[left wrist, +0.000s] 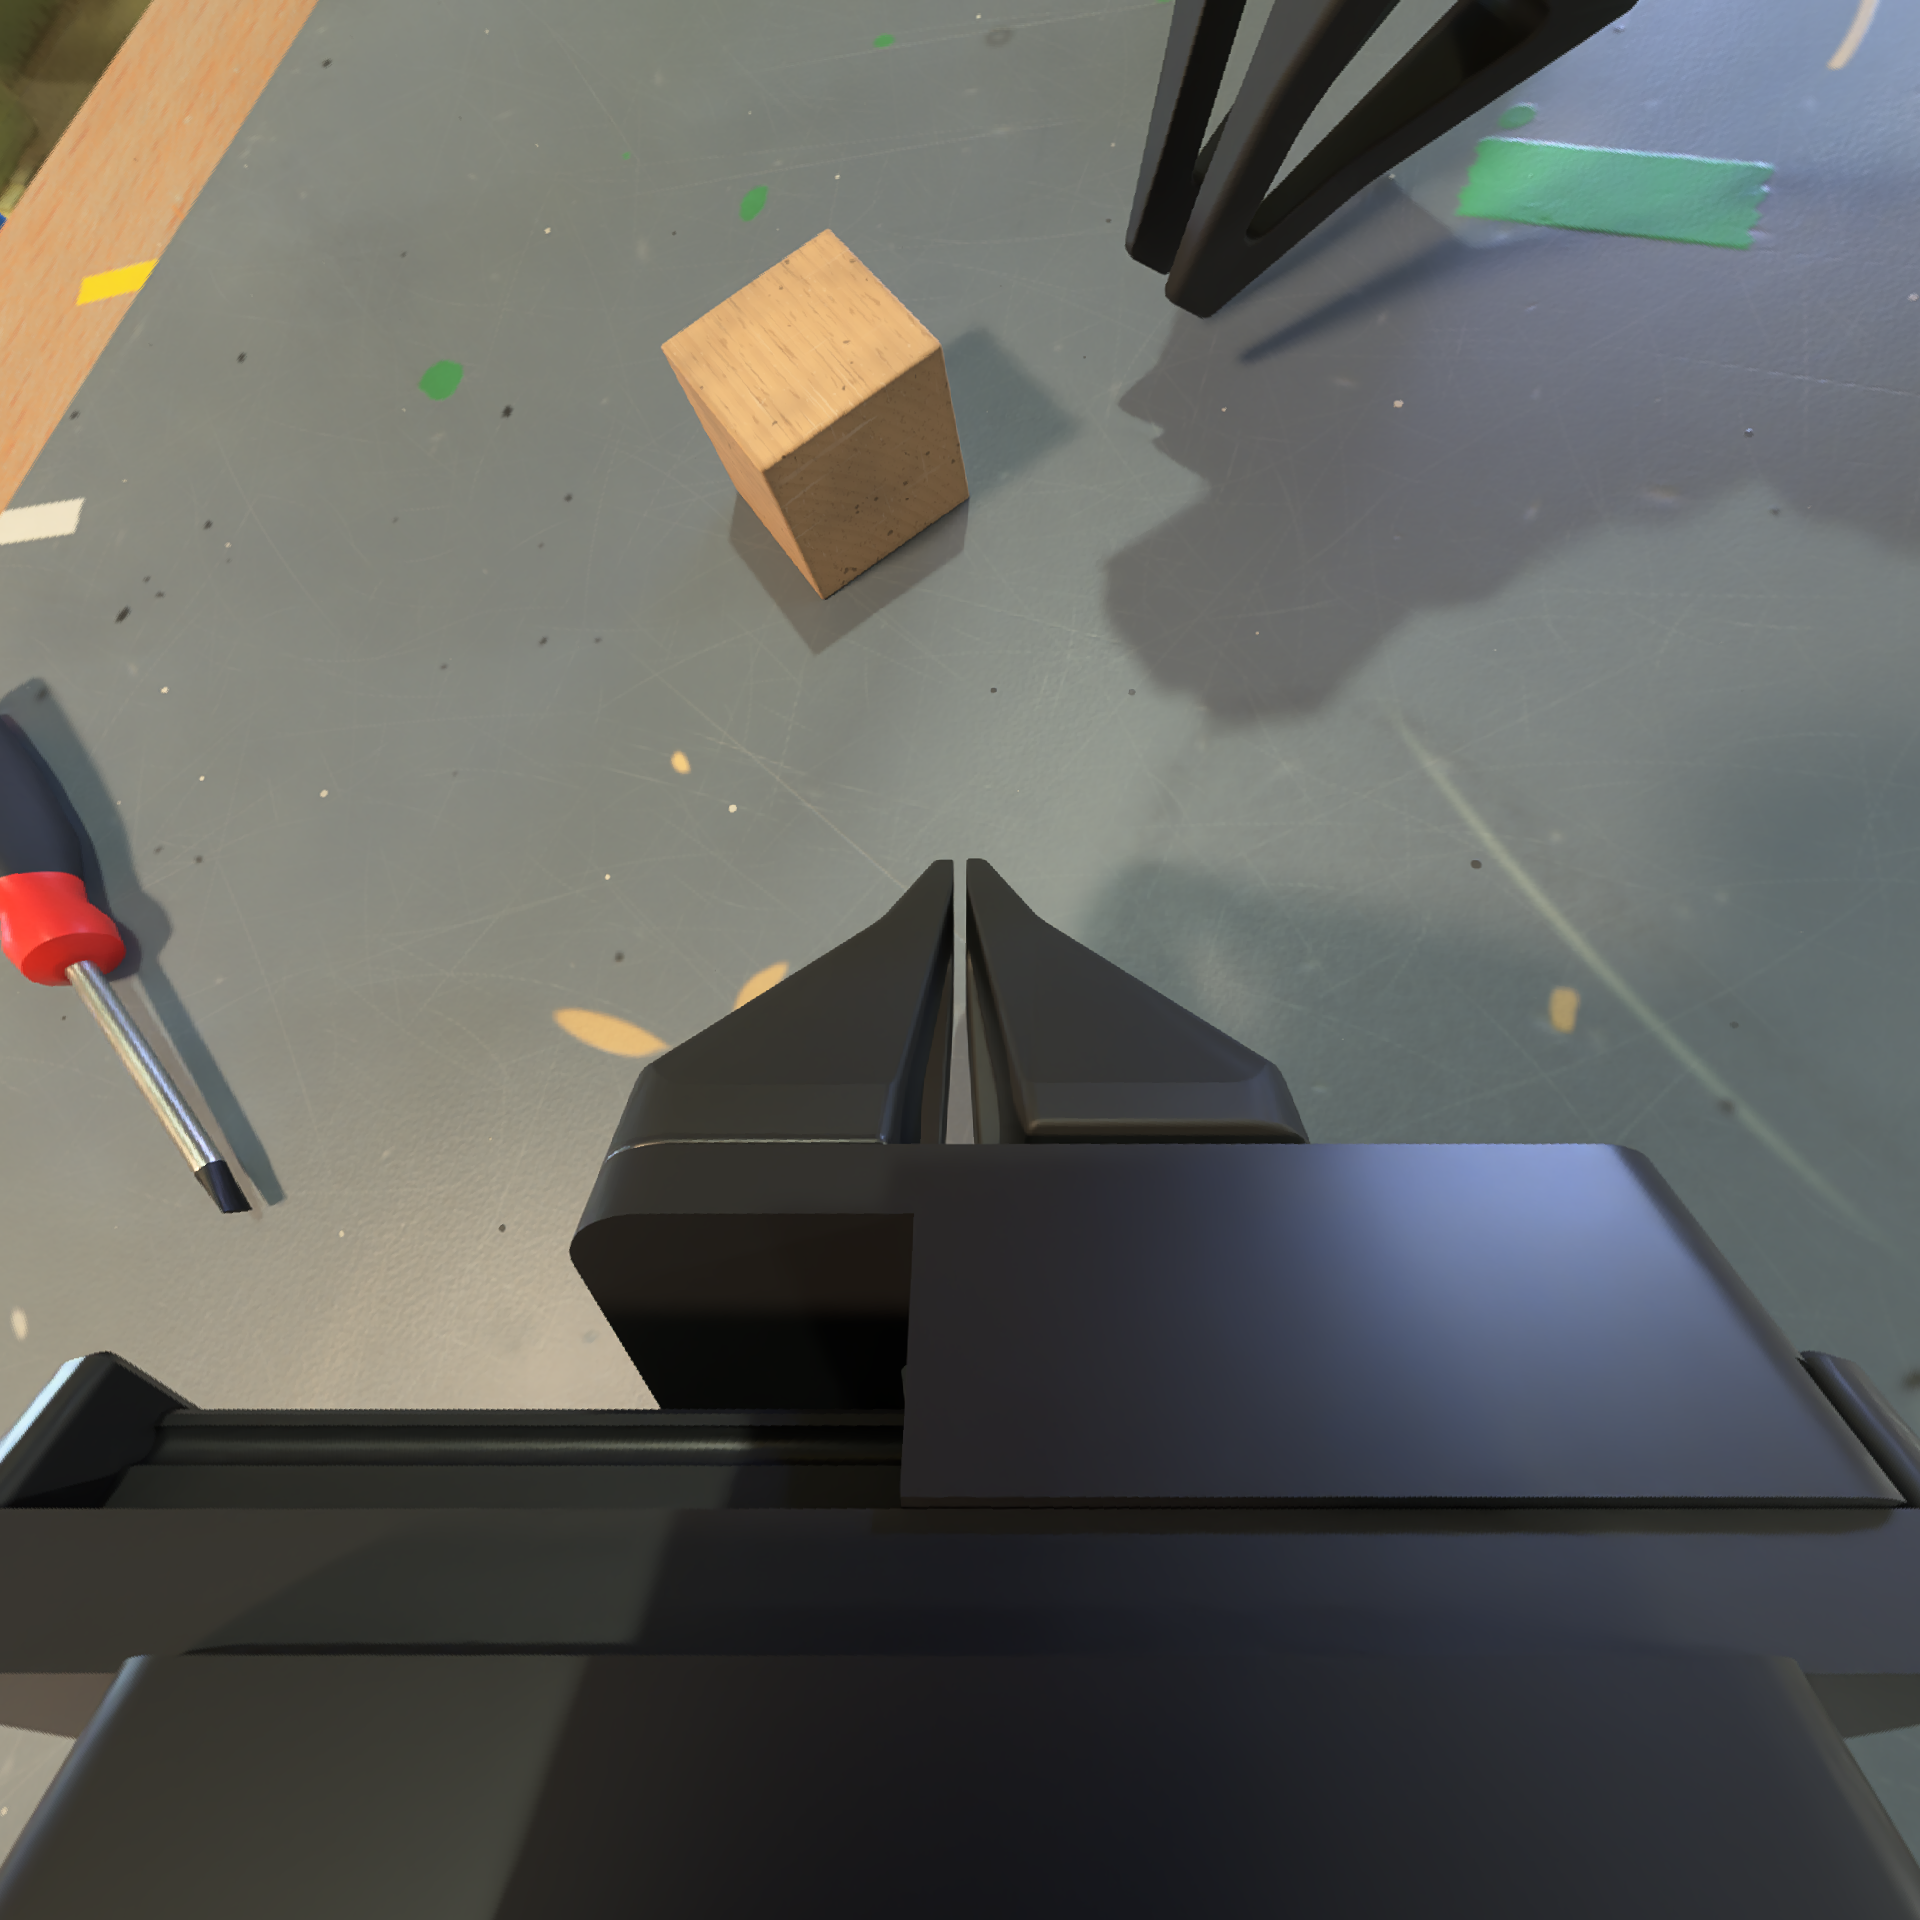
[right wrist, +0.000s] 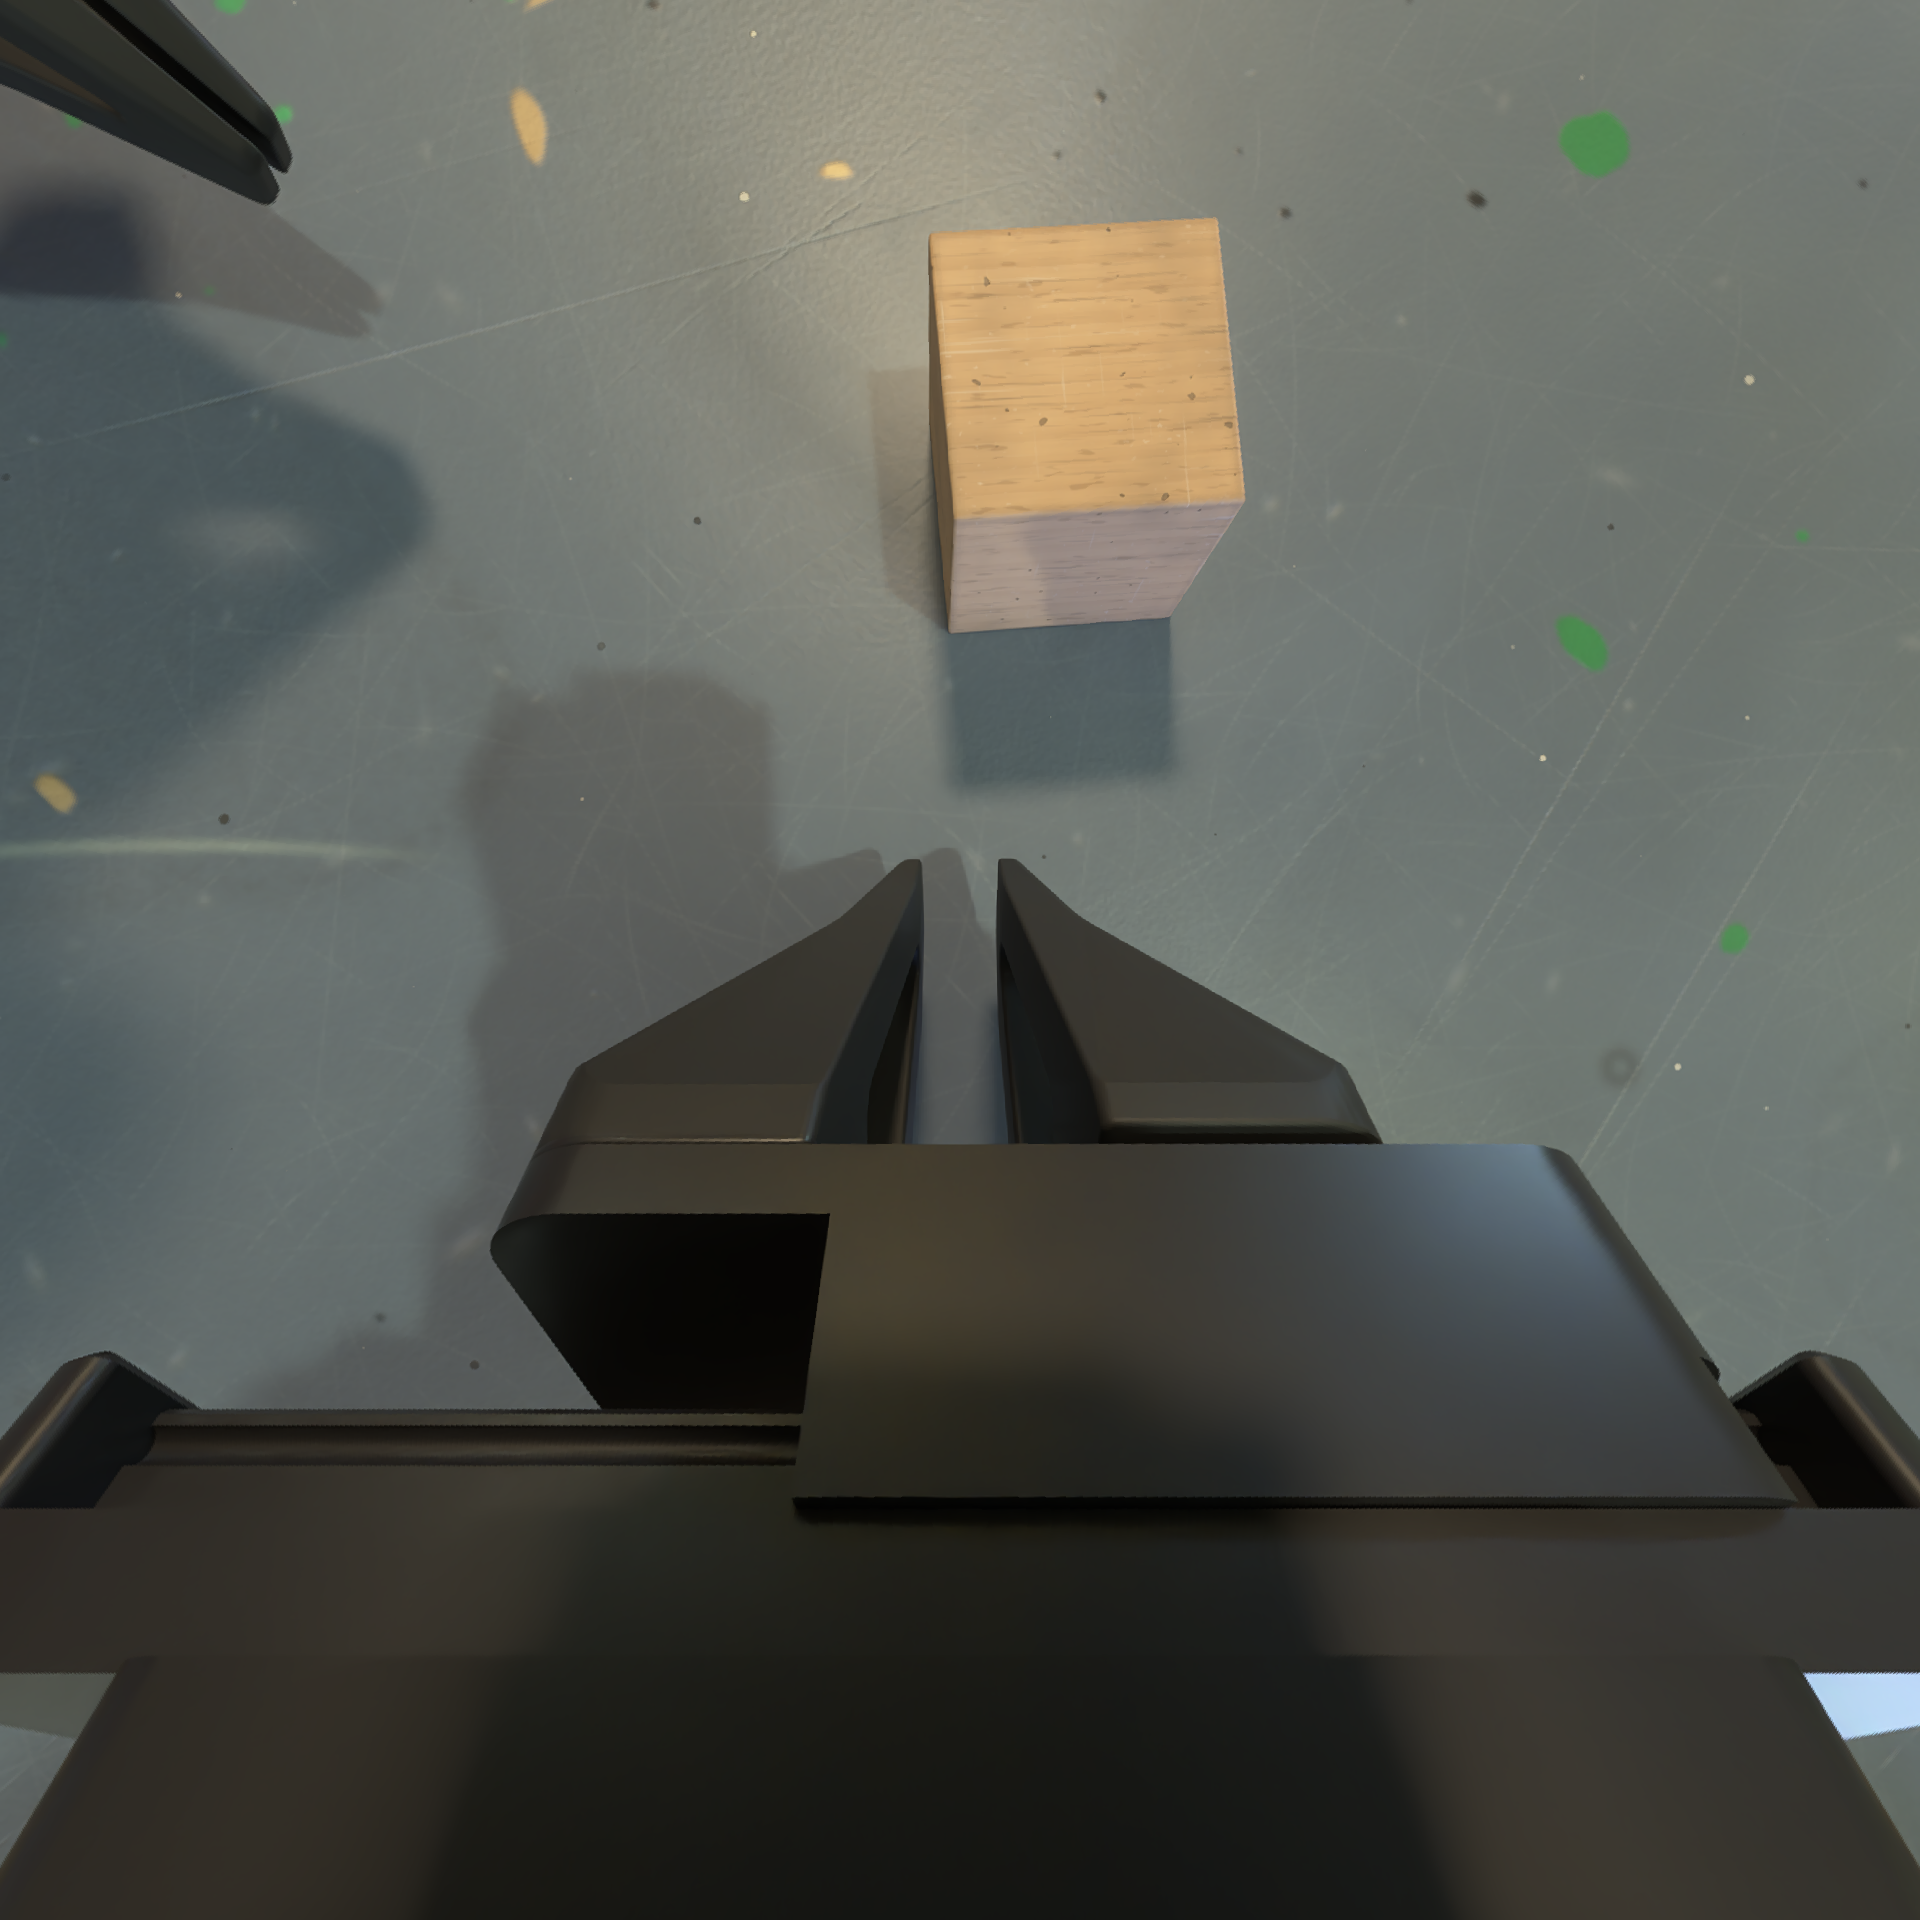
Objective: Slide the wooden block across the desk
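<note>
The wooden block (left wrist: 821,405) stands upright on the grey desk, ahead of my left gripper (left wrist: 960,862) and apart from it. The left gripper is shut and empty, its fingers nearly touching. In the right wrist view the block (right wrist: 1086,416) stands just ahead and slightly right of my right gripper (right wrist: 959,862), with a strip of desk between them. The right gripper is empty, with only a narrow gap between its fingers. It also shows in the left wrist view (left wrist: 1184,270), low over the desk to the right of the block.
A screwdriver (left wrist: 73,914) with a red and dark handle lies at the left. A strip of green tape (left wrist: 1610,192) sticks to the desk at the far right. The desk's wooden edge (left wrist: 125,177) runs along the upper left. The left gripper's fingertips (right wrist: 265,156) show at the right view's top left.
</note>
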Available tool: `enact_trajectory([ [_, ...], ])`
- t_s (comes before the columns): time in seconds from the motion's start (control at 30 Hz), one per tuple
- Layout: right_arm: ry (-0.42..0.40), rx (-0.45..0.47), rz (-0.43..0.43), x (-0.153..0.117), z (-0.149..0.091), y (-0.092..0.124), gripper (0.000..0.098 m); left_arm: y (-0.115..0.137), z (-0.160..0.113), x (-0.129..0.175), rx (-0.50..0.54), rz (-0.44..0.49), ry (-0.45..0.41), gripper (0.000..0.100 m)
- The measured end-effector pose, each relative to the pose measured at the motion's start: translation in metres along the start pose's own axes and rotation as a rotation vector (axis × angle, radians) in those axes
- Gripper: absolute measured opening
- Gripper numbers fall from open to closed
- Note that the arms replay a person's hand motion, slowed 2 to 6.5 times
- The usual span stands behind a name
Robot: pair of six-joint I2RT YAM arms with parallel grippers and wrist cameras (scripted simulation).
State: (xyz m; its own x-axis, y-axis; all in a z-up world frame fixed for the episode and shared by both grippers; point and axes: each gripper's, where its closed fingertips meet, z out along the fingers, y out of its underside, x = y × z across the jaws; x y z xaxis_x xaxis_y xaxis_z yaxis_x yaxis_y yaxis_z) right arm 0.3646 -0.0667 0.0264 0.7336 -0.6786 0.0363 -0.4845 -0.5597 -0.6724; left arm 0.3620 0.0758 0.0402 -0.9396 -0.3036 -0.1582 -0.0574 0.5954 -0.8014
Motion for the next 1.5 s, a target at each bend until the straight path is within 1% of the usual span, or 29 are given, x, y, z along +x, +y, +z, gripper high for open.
enact_trajectory([
  [0.47,-0.02,0.007,0.002,-0.003,0.0,0.0,0.0103,0.0,0.0,0.0,0.0,0.0,0.0,0.002],
  [0.63,-0.019,0.016,0.023,-0.001,-0.002,0.002,0.0119,0.0,0.0,0.0,0.0,0.0,0.0,0.002],
  [0.8,-0.016,0.03,0.08,0.005,-0.005,0.002,0.0237,0.0,0.0,0.0,0.0,0.0,0.0,0.002],
  [1.0,-0.005,0.024,0.141,0.011,-0.002,0.003,0.0516,0.0,0.0,0.0,-0.001,0.0,0.001,0.002],
  [1.1,0.007,0.024,0.14,0.012,0.003,0.002,0.0612,0.0,0.0,0.0,-0.001,0.001,0.001,0.002],
  [1.27,0.016,0.025,0.111,0.011,0.014,-0.004,0.0692,0.0,0.001,0.001,-0.001,0.005,0.004,0.002],
  [1.5,-0.002,0.016,0.065,0.016,0.026,-0.022,0.0704,0.0,0.001,0.001,-0.001,0.005,0.003,0.002],
])
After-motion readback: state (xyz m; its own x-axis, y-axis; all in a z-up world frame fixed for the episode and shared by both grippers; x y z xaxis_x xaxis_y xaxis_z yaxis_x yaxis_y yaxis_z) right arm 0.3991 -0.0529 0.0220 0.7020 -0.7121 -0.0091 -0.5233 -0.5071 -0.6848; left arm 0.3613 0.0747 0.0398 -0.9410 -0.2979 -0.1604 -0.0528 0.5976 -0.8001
